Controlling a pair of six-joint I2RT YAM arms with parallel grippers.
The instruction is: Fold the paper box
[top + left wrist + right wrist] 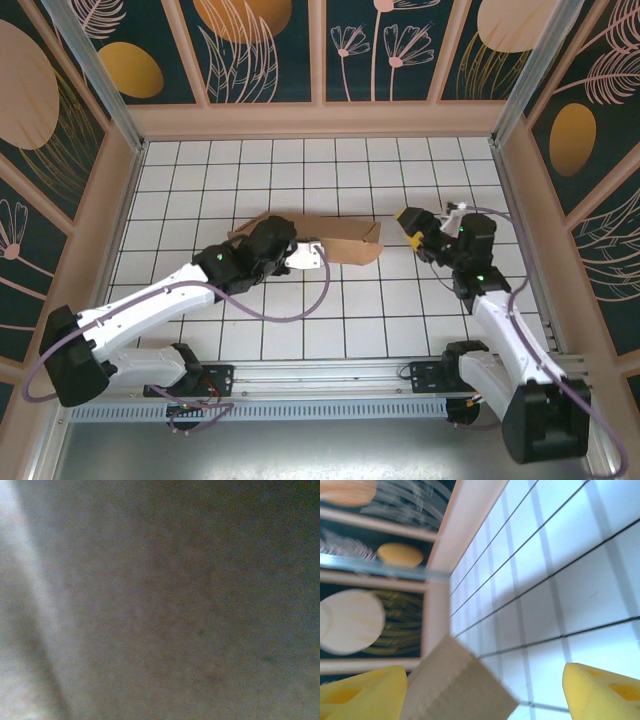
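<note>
Surface: a white surface point(330, 160) ruled with a dark grid, boxed in by walls point(260, 40) painted with pale flowers and orange ovals on dark blue.
Paper box: the paper box point(345, 238) lies near the middle of the surface, plain brown cardboard. It is long from left to right, and its right end stands up as a low wall.
Left arm: the left arm point(180, 290) reaches in from the near left, and its dark wrist lies over the left part of the box.
Left fingers: the left fingers point(285, 240) are down at the cardboard. I cannot tell whether they are apart or together.
Left wrist view: brown cardboard point(175, 605) sits very close to the lens and is blurred, with a pale streak down the left side.
Right arm: the right arm point(500, 330) comes in from the near right and stops just beside the box's right end.
Right fingers: the right fingers point(408, 218) are yellow and set wide apart, clamped on nothing.
Right wrist view: a box corner point(455, 685) pokes up between the two yellow fingers point(360, 695), close against the left one and well apart from the right one. Grid tiles point(560, 580) lie behind it.
</note>
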